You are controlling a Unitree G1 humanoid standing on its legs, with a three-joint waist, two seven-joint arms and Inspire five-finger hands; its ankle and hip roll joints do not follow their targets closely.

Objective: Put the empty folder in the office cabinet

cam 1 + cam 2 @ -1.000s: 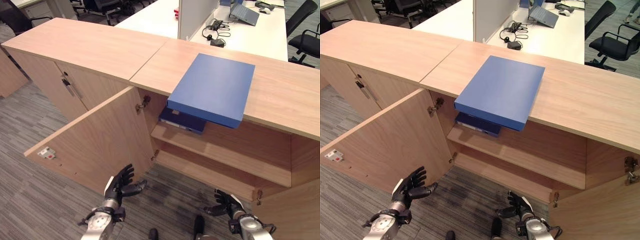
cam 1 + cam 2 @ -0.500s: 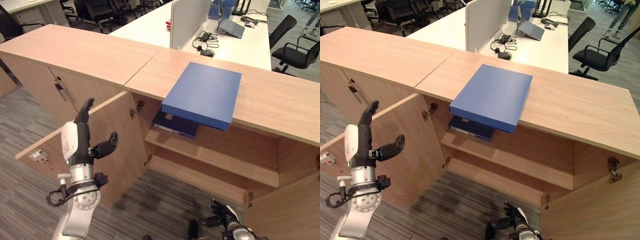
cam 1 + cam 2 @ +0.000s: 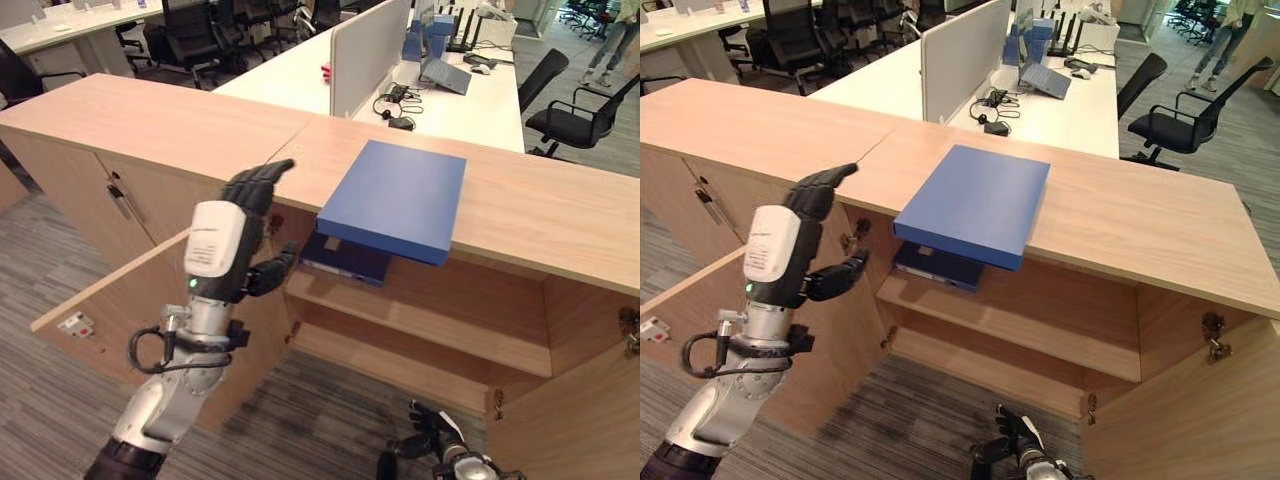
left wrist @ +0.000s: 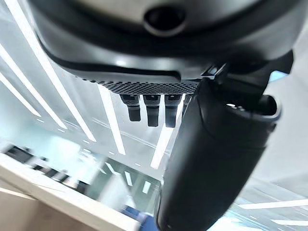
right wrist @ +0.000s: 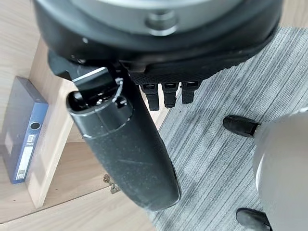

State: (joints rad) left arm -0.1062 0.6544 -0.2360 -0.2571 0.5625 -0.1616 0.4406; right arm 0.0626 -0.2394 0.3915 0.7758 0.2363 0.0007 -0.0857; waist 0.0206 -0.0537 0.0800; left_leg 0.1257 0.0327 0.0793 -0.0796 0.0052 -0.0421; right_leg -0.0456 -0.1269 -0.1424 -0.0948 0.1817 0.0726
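Step in hand: I judge this to be the reach for the empty folder (image 3: pixel 393 199), which lies flat on the cabinet top (image 3: pixel 560 215) with its near edge overhanging the open compartment.
My left hand (image 3: pixel 236 235): raised in front of the open left door (image 3: pixel 150 300), fingers straight and relaxed with the thumb apart, holding nothing, near the folder's left edge but not touching it.
My right hand (image 3: pixel 440 452): low by the floor (image 3: pixel 60 410) in front of the cabinet, fingers loosely spread, holding nothing.
Doing it well: I would bring my left hand to the overhanging near edge, fingers on top and thumb beneath, since that lip is the only part with room under it. The folder is broad, so I expect it to tip if pinched at one corner; my right hand should come up to share the far side.
Where it must go: the upper shelf (image 3: pixel 420 318) already carries a second folder (image 3: pixel 345 259) at its left end, so the free space to the right looks the better spot.
Risk: the open door stands close to my left arm.
Count, blue folders: two.
Count, shelves: two.
Count, open doors: two, the right one (image 3: pixel 585 420) only partly seen.
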